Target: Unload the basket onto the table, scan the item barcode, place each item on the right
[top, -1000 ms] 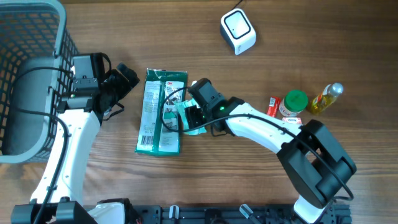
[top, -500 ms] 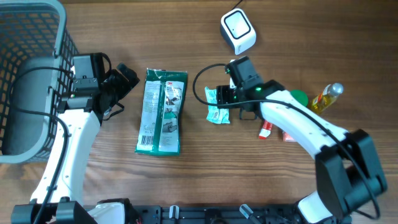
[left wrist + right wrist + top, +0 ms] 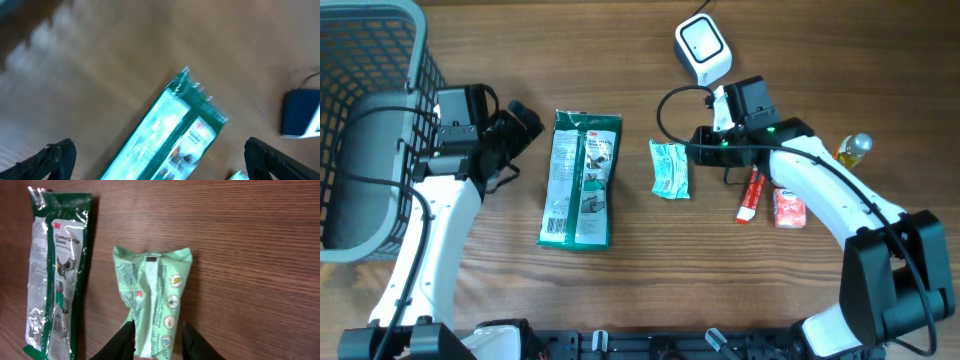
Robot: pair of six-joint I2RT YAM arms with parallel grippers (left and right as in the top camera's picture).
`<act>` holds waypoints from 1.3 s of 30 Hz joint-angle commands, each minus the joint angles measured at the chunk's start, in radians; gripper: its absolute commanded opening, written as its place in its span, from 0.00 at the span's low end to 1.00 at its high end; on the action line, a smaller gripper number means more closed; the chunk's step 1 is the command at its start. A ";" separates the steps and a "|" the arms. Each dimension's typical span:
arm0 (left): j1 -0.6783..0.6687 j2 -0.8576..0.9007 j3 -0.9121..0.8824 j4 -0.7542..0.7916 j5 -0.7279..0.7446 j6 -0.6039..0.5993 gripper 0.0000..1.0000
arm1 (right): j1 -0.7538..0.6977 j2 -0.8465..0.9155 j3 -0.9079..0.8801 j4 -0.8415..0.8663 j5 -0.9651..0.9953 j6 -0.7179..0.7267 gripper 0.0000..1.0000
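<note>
Readable stuff first. The long green pack [image 3: 580,180] has a red 3M logo at its far end and "Comfort Grip" just under it. The rest of its print is too small for me. The mint pouch [image 3: 670,168] has a back seam running down it with fine print on one side and a column of little round icons on the other. There's also a small dark square up by the crimp, but I can't read any of it. The white scanner [image 3: 703,50] shows no lettering I can make out.

The surface is a brown wood-grain table [image 3: 620,290], and I can't see any of the room past it. There's a grey wire basket [image 3: 430,80] at my left, and over on the right a red tube [image 3: 750,195], a small red-and-white box [image 3: 788,207] and a yellow bottle [image 3: 853,150].

The pouch lies flat between the pack and my right gripper [image 3: 157,325], nearer me than the scanner. Its long axis runs away from me with a slight tilt, roughly parallel to the pack.

On my right hand, the fingers [image 3: 125,341] sit partway apart close by the pouch. They're not pinching it, just hovering above the table. My left gripper [image 3: 157,147] is spread wide to the left of the pack with nothing in it.
</note>
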 commanded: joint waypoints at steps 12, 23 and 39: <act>-0.303 0.084 0.012 0.040 0.244 0.069 0.04 | -0.088 0.029 -0.007 -0.040 -0.169 -0.070 0.29; -0.567 0.302 0.012 0.147 0.264 0.065 0.05 | -0.087 0.124 -0.007 0.007 -0.317 -0.036 0.29; -0.583 0.457 0.012 0.164 0.275 0.065 0.23 | -0.077 0.169 -0.076 0.037 -0.282 0.009 0.41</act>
